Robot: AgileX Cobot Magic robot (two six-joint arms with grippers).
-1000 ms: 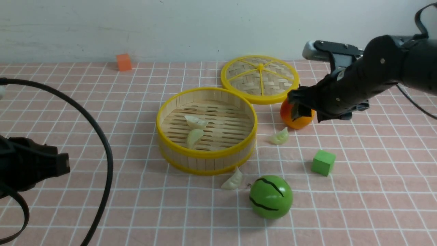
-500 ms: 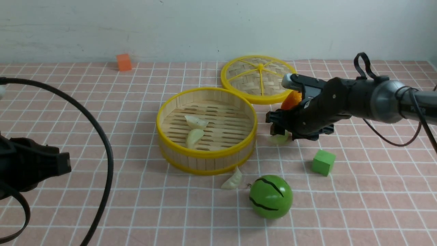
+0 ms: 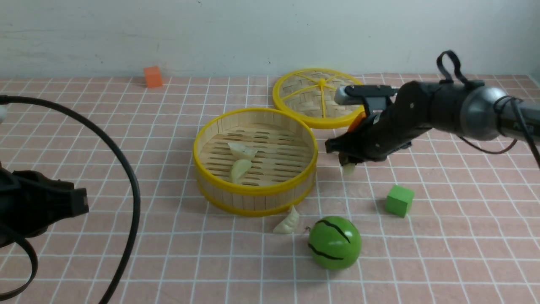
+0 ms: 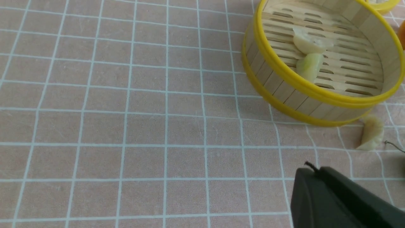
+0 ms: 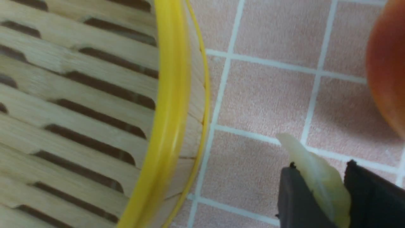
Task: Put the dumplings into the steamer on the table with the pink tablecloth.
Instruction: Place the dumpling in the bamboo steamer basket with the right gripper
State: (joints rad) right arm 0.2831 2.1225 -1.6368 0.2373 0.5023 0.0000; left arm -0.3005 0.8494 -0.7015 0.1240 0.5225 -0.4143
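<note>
Front view: the round steamer point(image 3: 253, 196), a bamboo-slat wall between glossy yellow rims, sat mid-frame on the surface's pink tablecloth point(image 3: 168, 126) with its thin white grid. Two pleated, crescent dumplings point(image 3: 241, 150) lay on its slatted floor. A third dumpling point(image 3: 287, 222) lay on the cloth below it, beside a striped green ball point(image 3: 334, 242). The right claw point(image 3: 346, 162) was clamped on the fourth dumpling point(image 3: 349, 169), just right of the steamer wall. The left claw point(image 4: 316, 183) was together. A second before, that dumpling lay flat on the cloth, and the right claw hung higher, over the smooth orange fruit point(image 5: 387, 63).
</note>
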